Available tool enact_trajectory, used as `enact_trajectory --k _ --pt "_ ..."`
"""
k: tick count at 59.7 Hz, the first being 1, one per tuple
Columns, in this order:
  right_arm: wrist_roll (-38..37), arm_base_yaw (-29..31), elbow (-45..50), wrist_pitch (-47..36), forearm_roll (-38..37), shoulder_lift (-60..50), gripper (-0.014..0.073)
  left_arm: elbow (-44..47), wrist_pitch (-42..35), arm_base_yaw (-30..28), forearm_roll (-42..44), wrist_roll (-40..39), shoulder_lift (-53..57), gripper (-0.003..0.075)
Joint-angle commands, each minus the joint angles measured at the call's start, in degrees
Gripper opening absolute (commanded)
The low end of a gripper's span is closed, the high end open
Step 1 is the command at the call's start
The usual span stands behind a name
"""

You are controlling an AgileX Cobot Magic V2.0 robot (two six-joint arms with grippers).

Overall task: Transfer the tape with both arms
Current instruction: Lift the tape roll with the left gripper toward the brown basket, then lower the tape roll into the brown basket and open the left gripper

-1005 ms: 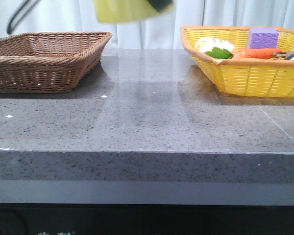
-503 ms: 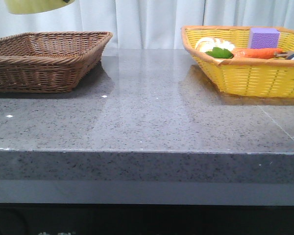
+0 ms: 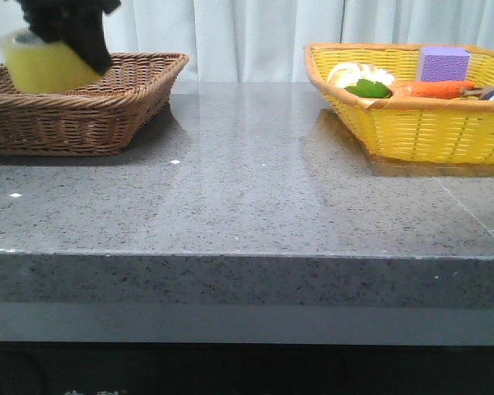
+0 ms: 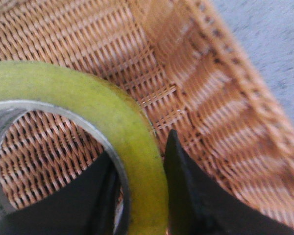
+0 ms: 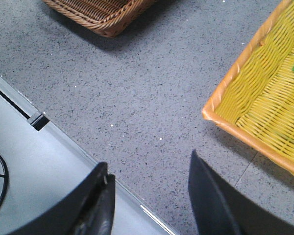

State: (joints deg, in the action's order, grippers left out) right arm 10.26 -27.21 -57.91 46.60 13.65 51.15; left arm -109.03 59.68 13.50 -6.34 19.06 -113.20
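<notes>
The yellow tape roll point(image 3: 48, 66) hangs over the brown wicker basket point(image 3: 123, 107) at the far left of the front view, held by my left gripper point(image 3: 70, 33). In the left wrist view my left gripper point(image 4: 139, 161) is shut on the tape point(image 4: 108, 112), one finger inside the white core and one outside the roll, with the basket's weave point(image 4: 196, 88) right beneath. My right gripper point(image 5: 149, 169) is open and empty, above the table's front edge, and does not show in the front view.
A yellow basket point(image 3: 420, 123) at the right holds a purple block point(image 3: 443, 62), a carrot point(image 3: 432, 88), a green leaf and white pieces. It also shows in the right wrist view point(image 5: 264, 107). Grey speckled tabletop point(image 3: 247, 181) lies between the baskets.
The tape moved left across the top of the front view and then came down over the brown basket, with my left gripper now in view holding it.
</notes>
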Motion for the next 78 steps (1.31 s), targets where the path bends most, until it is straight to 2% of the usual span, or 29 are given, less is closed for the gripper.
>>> enact_trajectory --k 1,14,24,29,48,64,73,78 --pt "0.2 0.4 -1.5 -3.7 0.9 -0.2 0.0381 -2.0 -4.1 -0.1 -0.4 -0.4 1.9 0.0172" --pt "0.2 0.4 -1.5 -3.7 0.9 -0.2 0.0381 -2.0 -4.5 -0.1 -0.4 -0.6 0.2 0.0194" --pt "0.2 0.4 -1.5 -3.7 0.9 -0.2 0.0381 -2.1 -4.6 -0.1 -0.4 -0.6 0.5 0.037" --pt "0.2 0.4 -1.5 -3.7 0.9 -0.2 0.0381 -2.1 -4.3 -0.1 -0.4 -0.6 1.4 0.0408" --pt "0.2 0.4 -1.5 -3.7 0.9 -0.2 0.0381 -2.1 -3.2 -0.1 -0.8 -2.2 10.1 0.0408" --pt "0.2 0.4 -1.5 -3.7 0.9 -0.2 0.0381 -0.6 3.2 -0.1 -4.3 -3.6 20.0 0.0408" --pt "0.2 0.4 -1.5 -3.7 0.9 -0.2 0.0381 5.8 3.1 -0.1 -5.8 -3.6 26.8 0.0408" --pt "0.2 0.4 -1.5 -3.7 0.9 -0.2 0.0381 13.1 0.9 -0.1 -6.2 -3.4 32.4 0.0408"
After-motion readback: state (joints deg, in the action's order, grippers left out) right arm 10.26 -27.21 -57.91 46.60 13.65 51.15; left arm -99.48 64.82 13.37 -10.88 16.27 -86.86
